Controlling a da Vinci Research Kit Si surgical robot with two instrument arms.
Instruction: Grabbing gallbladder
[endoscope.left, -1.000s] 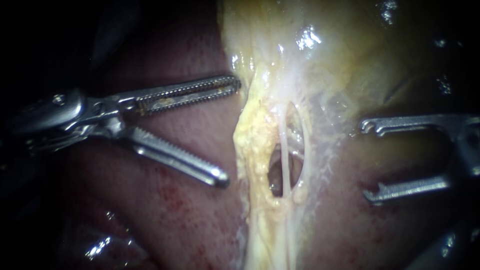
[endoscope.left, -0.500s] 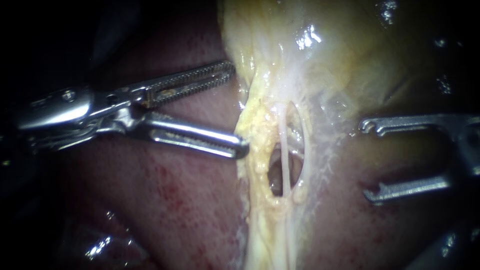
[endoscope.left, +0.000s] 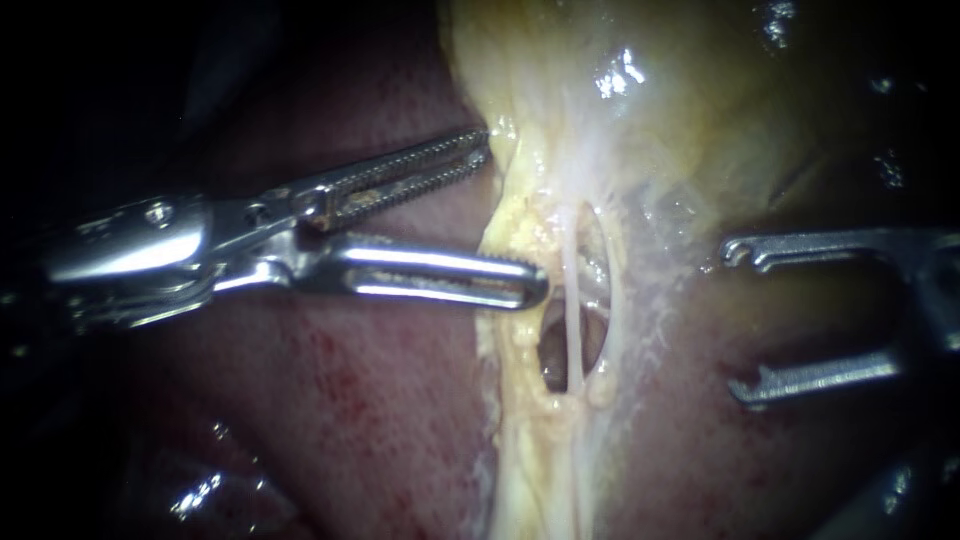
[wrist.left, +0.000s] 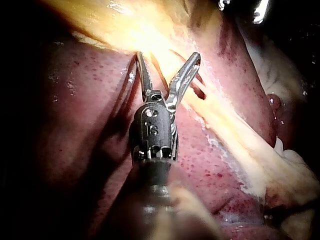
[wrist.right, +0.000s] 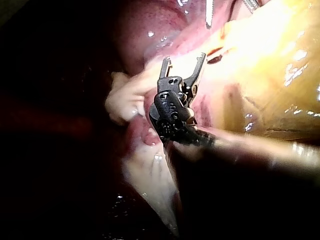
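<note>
Gallbladder: a yellow, shiny bag (endoscope.left: 700, 110) at the top of the endoscope view, to the right of the middle.
Long axis: it runs up and down in the endoscope view. The wide end is at the top and the thin end points down.
Yellow band: a lumpy strip (endoscope.left: 520, 440) that goes on from the thin end down to the bottom edge.
Tube: a thin pale string (endoscope.left: 572, 330) that runs up and down across a dark hole in the yellow band.
Liver: red and spotty (endoscope.left: 350, 420), on both sides of the yellow band.
Left instrument: it (endoscope.left: 510, 215) comes in from the left and lies almost flat. Its end effector is released, with a wide gap between the jaws. The top jaw's tip is at the left edge of the gallbladder. The lower jaw lies over the yellow band, with its tip just beside the tube. It grips nothing.
Right instrument: it (endoscope.left: 730, 320) sits to the right of the yellow band, apart from it. Its end effector is released too and holds nothing.
Left wrist view: the left instrument (wrist.left: 167, 57) makes a V over the liver (wrist.left: 75, 125), with its tips at the yellow tissue.
Right wrist view: the right instrument (wrist.right: 184, 59) is spread apart, with the gallbladder (wrist.right: 280, 65) beside it.
</note>
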